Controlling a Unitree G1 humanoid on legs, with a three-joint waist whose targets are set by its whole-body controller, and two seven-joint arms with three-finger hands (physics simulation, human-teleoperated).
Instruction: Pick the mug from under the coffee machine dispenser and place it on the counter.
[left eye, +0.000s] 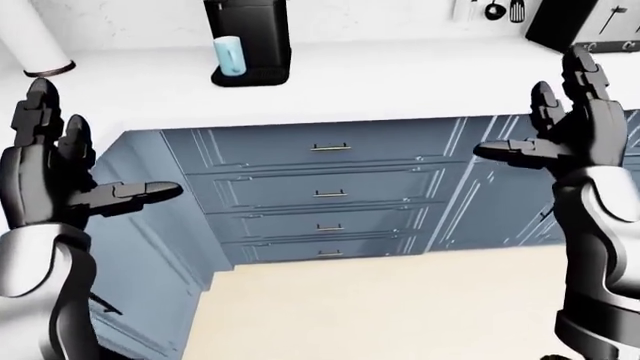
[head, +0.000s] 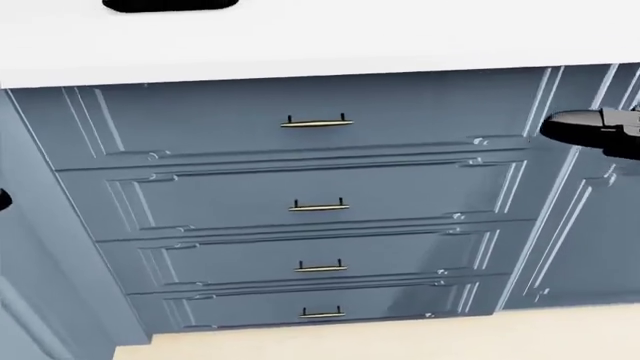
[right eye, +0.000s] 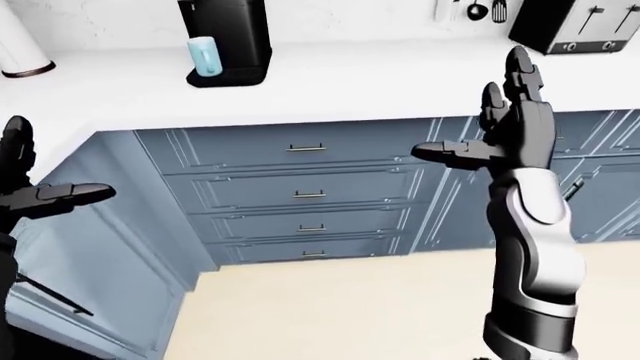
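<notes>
The mug (left eye: 228, 55), pale blue and upright, stood at the upper left of the left-eye view, tucked under the dispenser of the black coffee machine (left eye: 250, 37) on the white counter (left eye: 400, 82). Both hands were well apart from it and lower in the frame. The left hand (left eye: 50, 172) was raised at the left edge of that view, fingers spread and pointing up, thumb jutting toward the centre, holding nothing. The right hand (right eye: 510, 124) stood likewise at the right of the right-eye view, fingers splayed upward and thumb reaching left, also empty. The mug sat above and between the two hands, nearer the left one's side of the picture.

Between the hands and the mug lay the counter's near edge, with bare white worktop in between. Below the counter ran a bank of four blue-grey drawers (head: 310, 202), each with a slim brass handle (head: 316, 121); these filled the head view, where only a black fingertip of the right hand showed at the right edge. A white cylinder with a dark base (left eye: 35, 41) stood at the upper left of the left-eye view. A toaster (right eye: 575, 26) and hanging utensils (right eye: 475, 10) sat at the upper right of the right-eye view. Cream floor (left eye: 380, 307) spread across the bottom.
</notes>
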